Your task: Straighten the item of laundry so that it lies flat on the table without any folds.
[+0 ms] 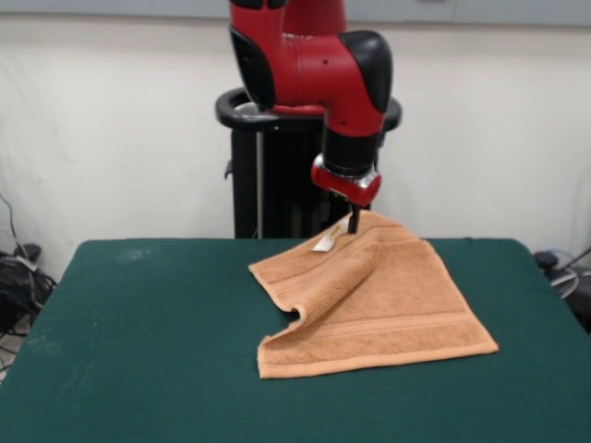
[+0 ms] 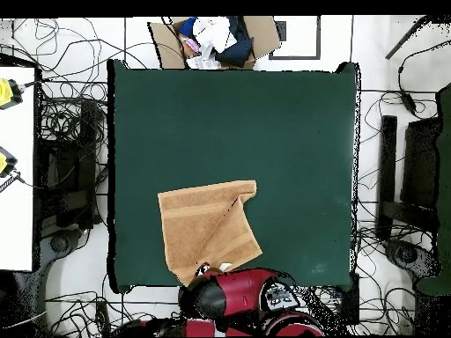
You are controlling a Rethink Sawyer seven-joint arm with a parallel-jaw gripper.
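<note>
The orange-tan towel (image 1: 388,305) lies on the green table (image 1: 148,323) right of centre in the front view. Its far corner is raised off the table at my gripper (image 1: 353,221), which is shut on it next to the white label (image 1: 325,242). The towel's left part is folded over, with a rounded ridge running diagonally to the near left. In the overhead view the towel (image 2: 207,229) lies near the table's (image 2: 291,123) bottom edge with a diagonal crease. The red arm (image 2: 233,295) hides the gripper there.
The black pedestal (image 1: 268,175) stands behind the table's far edge. A cardboard box of cloths (image 2: 216,40) sits on the floor beyond the table's top edge in the overhead view. Cables lie on the floor around the table.
</note>
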